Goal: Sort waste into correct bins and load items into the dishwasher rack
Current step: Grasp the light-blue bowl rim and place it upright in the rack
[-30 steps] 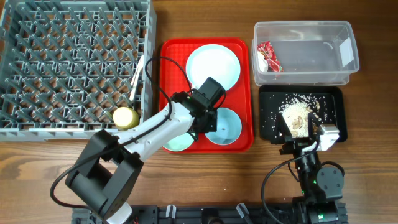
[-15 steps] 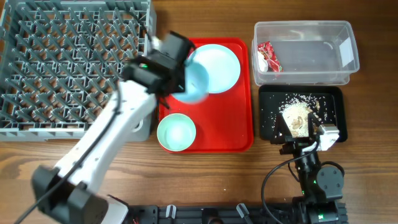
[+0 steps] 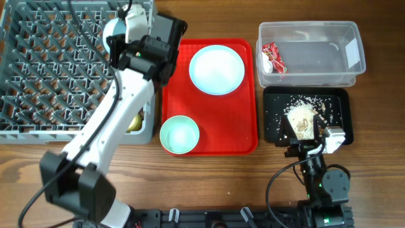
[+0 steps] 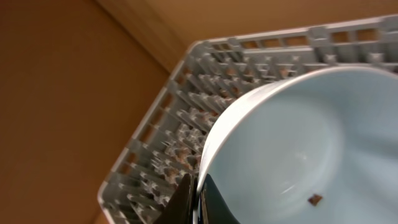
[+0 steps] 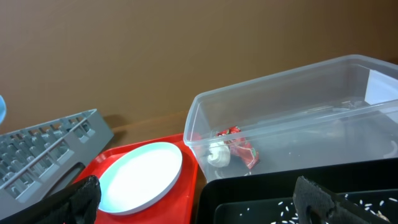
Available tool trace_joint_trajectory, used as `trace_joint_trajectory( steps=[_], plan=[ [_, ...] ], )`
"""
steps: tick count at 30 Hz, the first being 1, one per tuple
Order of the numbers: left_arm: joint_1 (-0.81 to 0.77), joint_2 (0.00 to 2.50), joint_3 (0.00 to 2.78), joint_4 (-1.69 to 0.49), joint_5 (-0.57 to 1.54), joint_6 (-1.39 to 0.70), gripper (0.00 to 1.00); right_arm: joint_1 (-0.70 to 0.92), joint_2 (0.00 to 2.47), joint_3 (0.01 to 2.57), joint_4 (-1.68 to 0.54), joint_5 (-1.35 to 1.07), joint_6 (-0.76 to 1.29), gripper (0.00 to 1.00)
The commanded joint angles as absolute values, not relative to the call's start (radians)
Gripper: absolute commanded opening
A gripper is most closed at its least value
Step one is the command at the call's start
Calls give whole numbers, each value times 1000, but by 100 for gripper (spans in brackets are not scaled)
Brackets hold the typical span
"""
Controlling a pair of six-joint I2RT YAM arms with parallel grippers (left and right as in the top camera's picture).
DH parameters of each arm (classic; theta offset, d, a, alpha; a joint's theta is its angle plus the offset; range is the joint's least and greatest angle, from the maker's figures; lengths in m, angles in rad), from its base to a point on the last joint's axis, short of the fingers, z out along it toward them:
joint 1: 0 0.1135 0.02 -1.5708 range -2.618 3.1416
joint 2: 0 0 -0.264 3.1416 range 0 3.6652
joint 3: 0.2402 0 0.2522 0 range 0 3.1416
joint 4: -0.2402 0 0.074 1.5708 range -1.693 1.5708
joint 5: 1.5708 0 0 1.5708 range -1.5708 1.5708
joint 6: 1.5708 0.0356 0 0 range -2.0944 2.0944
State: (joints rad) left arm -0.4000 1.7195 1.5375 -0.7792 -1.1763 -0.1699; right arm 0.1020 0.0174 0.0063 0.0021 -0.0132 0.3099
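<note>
The left arm (image 3: 104, 130) hides most of the carried bowl (image 3: 111, 30) and yellow cup (image 3: 134, 121), the rack (image 3: 38, 76) is cut off at the far left corner of the worktop (image 3: 209, 183), and the left wrist view is blurred.

Table (image 3: 215, 183): rack (image 3: 38, 69); red tray (image 3: 223, 123); tub (image 3: 310, 26); black tray (image 3: 273, 123)

**A Brown Wooden Table and a Plain Brown Wall**

Everything sits on a wooden table (image 3: 209, 183). The wood is warm brown, with darker lines running from side to side. At the far side of the table stands a plain, flat brown wall (image 5: 155, 50). The light is soft and even. Shadows on the wood are faint.
</note>
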Motion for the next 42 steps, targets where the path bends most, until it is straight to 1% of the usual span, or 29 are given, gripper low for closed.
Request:
trace_joint_trajectory(
  steps=[1, 6, 17, 23, 30, 35, 42],
  plan=[
    [-339, 1825, 1538, -736, -1282, -96, 4, 107, 5, 5, 9, 7, 318, 100],
    [-300, 1926, 1538, -618, -1339, 7, 4, 107, 5, 5, 9, 7, 318, 100],
    [-283, 2027, 1538, -308, -1316, 249, 4, 107, 5, 5, 9, 7, 318, 100],
    [-283, 2075, 1538, -306, -1323, 263, 4, 107, 5, 5, 9, 7, 317, 100],
    [-278, 2077, 1538, -306, -1326, 278, 4, 107, 5, 5, 9, 7, 317, 100],
    [-270, 2077, 1538, -272, -1383, 285, 4, 107, 5, 5, 9, 7, 318, 100],
    [-276, 2077, 1538, -273, -1406, 284, 4, 107, 5, 5, 9, 7, 318, 100]
  ],
)
